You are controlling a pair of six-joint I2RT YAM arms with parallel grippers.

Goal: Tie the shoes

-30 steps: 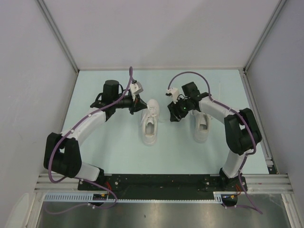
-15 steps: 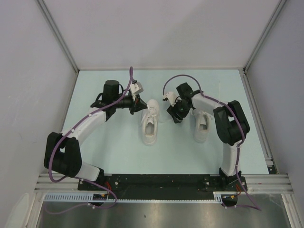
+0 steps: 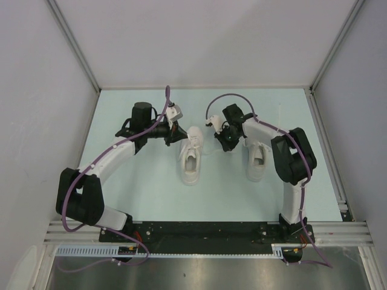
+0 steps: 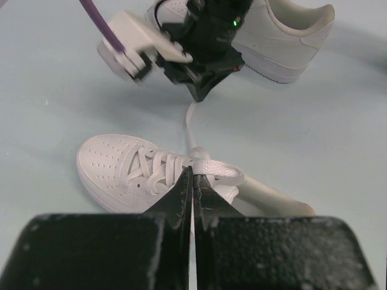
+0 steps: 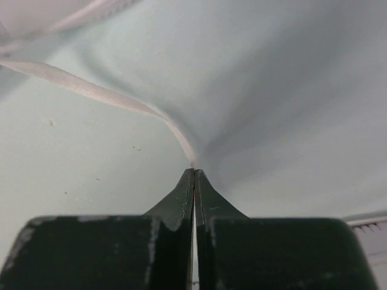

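Left claw (image 4: 192,175): jaws pressed together, tips pinching a thin white lace (image 4: 213,170) where it crosses over the tongue.
Right claw (image 5: 193,172): jaws pressed together, one strand of that lace nipped at the very tips.
White low-top sneaker (image 3: 190,162): right under the left claw's tips; the right claw sits near its other side.
Lace run: from the sneaker's top across the table to the right claw's tips.
Second white sneaker (image 3: 257,162): behind the right claw, partly under that arm.
Pale blue-green tabletop (image 3: 151,193): beneath both claws, with both sneakers resting on it.
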